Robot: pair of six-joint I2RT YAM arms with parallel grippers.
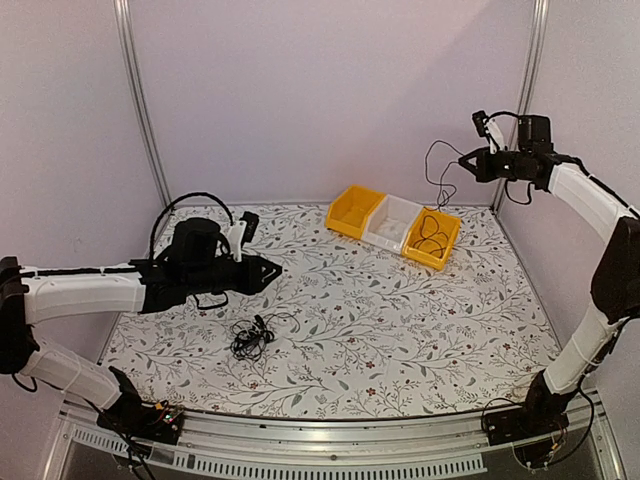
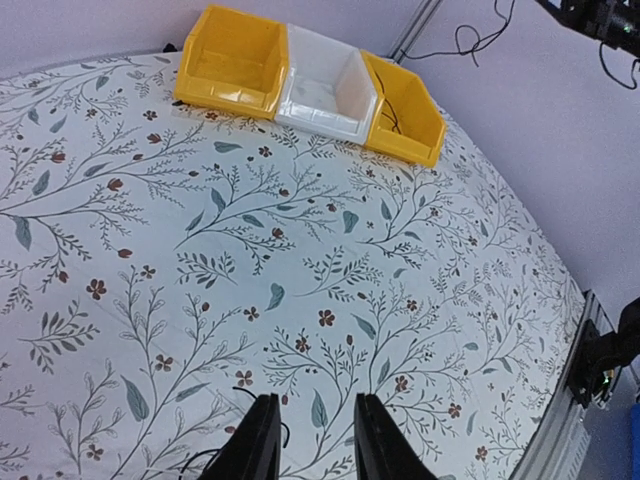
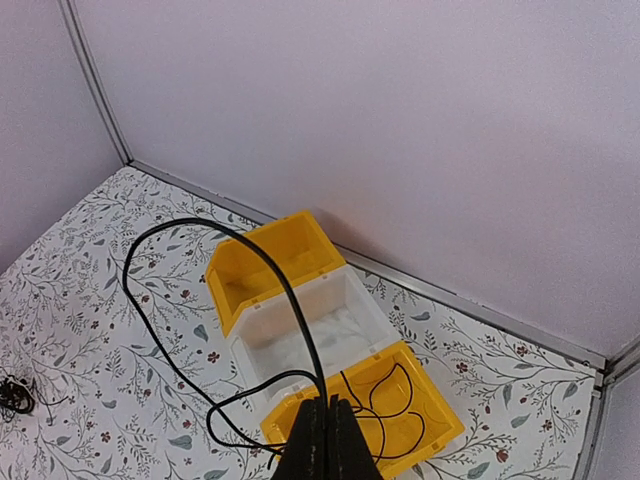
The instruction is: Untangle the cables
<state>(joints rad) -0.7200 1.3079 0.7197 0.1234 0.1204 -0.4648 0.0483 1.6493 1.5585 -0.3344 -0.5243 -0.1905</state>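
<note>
right gripper is up high at about 2 o'clock, pinched tight on one thin cable that hangs in loose loops above the right yellow bin, where another cable lies. left gripper is parted and holds nothing, hovering near the tangled clump at 7 o'clock. my worry: that skinny wire could slip the pinch, or a loop could snag the bin rim and drop outside.

bins far-right on table | cable in rightmost bin | clump near-left
</note>
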